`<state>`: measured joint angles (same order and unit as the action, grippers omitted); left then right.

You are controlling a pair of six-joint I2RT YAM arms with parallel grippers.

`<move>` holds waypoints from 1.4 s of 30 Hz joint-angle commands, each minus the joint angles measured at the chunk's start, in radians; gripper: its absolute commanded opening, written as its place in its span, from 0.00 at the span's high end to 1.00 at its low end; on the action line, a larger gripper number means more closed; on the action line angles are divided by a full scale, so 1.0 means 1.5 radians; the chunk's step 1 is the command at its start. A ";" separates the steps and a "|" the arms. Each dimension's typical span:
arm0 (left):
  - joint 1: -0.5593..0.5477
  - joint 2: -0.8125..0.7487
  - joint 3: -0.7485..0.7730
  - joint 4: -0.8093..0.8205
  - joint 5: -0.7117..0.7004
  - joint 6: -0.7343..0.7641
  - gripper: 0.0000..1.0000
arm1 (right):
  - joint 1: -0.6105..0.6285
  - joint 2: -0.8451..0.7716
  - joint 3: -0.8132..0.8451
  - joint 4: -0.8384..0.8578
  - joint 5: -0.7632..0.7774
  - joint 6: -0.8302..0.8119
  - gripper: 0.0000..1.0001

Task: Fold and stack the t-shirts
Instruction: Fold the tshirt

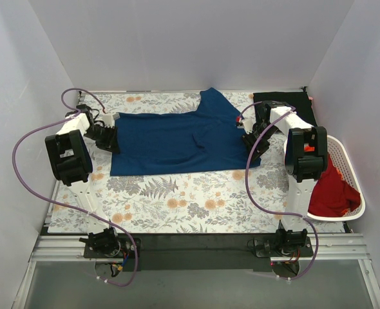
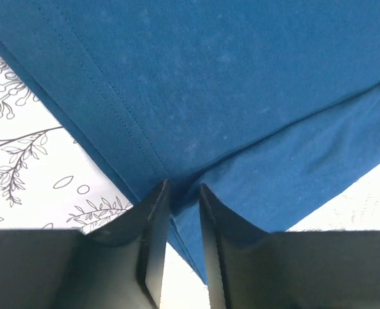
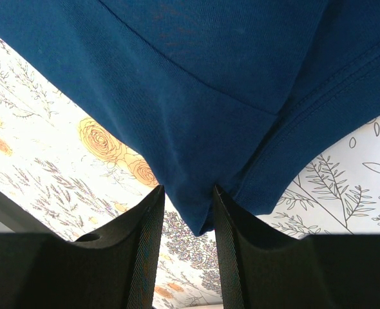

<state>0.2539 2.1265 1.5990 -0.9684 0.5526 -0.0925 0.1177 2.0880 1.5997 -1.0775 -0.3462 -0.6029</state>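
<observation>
A navy blue t-shirt (image 1: 177,138) lies spread flat across the floral table cover, one sleeve pointing toward the back. My left gripper (image 1: 109,138) is at the shirt's left edge. In the left wrist view its fingertips (image 2: 183,187) stand a narrow gap apart, with the stitched hem of the blue cloth (image 2: 228,84) between them. My right gripper (image 1: 253,145) is at the shirt's right edge. There its fingertips (image 3: 189,188) stand wider apart around a hanging corner of the cloth (image 3: 209,77). A black t-shirt (image 1: 293,102) lies at the back right.
A white slotted basket (image 1: 344,161) at the right edge holds a red shirt (image 1: 332,190). The floral table cover (image 1: 177,199) stretches in front of the blue shirt. White walls close in the back and both sides.
</observation>
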 commanded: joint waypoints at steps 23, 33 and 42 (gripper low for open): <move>0.028 -0.023 0.028 -0.006 -0.037 0.005 0.81 | -0.001 0.001 0.017 -0.023 -0.006 -0.005 0.58; -0.090 -0.058 0.141 -0.057 0.084 -0.008 0.77 | 0.005 -0.056 0.078 -0.032 -0.091 -0.004 0.66; -0.335 0.035 0.204 -0.034 0.112 -0.074 0.67 | 0.007 -0.024 0.057 -0.029 -0.078 0.012 0.70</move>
<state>-0.1806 2.1426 1.8790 -1.0180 0.6777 -0.1535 0.1249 2.0468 1.6814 -1.1015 -0.4519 -0.5980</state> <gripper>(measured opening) 0.319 0.312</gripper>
